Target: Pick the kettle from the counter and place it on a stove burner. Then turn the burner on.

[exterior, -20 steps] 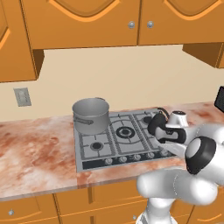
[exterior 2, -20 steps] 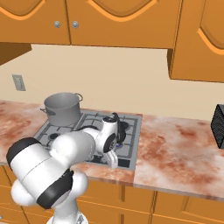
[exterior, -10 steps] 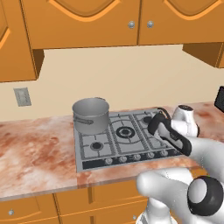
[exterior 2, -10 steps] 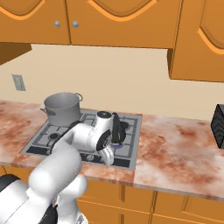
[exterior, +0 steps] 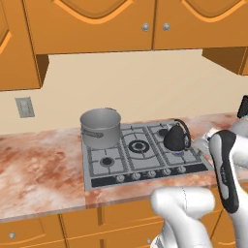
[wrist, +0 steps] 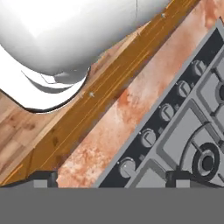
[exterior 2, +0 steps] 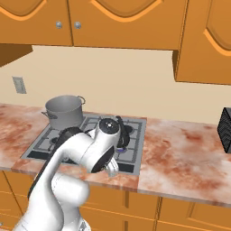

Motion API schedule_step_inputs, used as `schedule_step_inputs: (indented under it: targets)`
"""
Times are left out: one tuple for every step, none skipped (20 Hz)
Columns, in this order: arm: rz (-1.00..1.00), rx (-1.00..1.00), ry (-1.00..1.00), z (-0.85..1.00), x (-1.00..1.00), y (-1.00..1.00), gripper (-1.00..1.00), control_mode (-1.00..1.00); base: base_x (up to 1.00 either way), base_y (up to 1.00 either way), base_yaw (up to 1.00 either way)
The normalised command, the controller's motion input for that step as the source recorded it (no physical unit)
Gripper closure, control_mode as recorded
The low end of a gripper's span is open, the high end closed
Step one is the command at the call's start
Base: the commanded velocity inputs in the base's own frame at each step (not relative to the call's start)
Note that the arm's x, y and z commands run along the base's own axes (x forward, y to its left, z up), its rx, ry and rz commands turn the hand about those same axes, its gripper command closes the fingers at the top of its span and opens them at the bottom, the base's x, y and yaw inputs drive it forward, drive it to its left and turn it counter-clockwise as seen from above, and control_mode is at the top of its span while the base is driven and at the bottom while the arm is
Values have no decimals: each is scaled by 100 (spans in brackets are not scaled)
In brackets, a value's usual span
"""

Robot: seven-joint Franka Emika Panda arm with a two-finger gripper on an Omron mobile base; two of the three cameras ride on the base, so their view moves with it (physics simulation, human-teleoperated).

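Observation:
The small black kettle (exterior: 177, 137) stands upright on the stove burner at the cooktop's right front, its arched handle up; in the right base view the kettle (exterior 2: 125, 137) is partly hidden behind my arm. My gripper (exterior 2: 112, 170) hangs apart from it, over the front edge of the counter (exterior: 38, 164), pointing down. In the hand view the gripper (wrist: 111, 177) is open and holds nothing, with the row of knobs (wrist: 148, 138) and another burner (wrist: 205, 162) ahead of it.
A big grey steel pot (exterior: 100, 127) sits on the back left burner. The steel cooktop (exterior: 111, 169) has several knobs (exterior: 151, 173) along its front. A dark appliance (exterior 2: 224, 124) stands at the counter's right end. Cabinets hang above.
The kettle stays on the burner. The hand has drawn back from it toward the front edge of the cooktop.

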Motion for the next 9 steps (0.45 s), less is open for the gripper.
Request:
schedule_step_inputs:
  targets:
    - [6,11,-31,69,-100,-26,-100,-100,0,0,0]
    - [5,10,-34,56,-100,-28,-100,-100,0,0,0]
    - [5,8,-36,56,-100,-28,-100,-100,0,0,0]
    - [1,7,-41,57,-100,-29,-100,-100,0,0,0]
    - [0,7,-43,57,-100,-29,-100,-100,0,0,0]
    - [0,4,-47,64,-100,-18,-100,-100,0,0,0]
    - [0,4,-46,79,-100,-1,-100,-100,0,0,0]
    - [0,3,-41,88,-100,0,-100,-100,0,0,0]
    - [0,0,-33,92,-100,4,-100,-100,0,0,0]
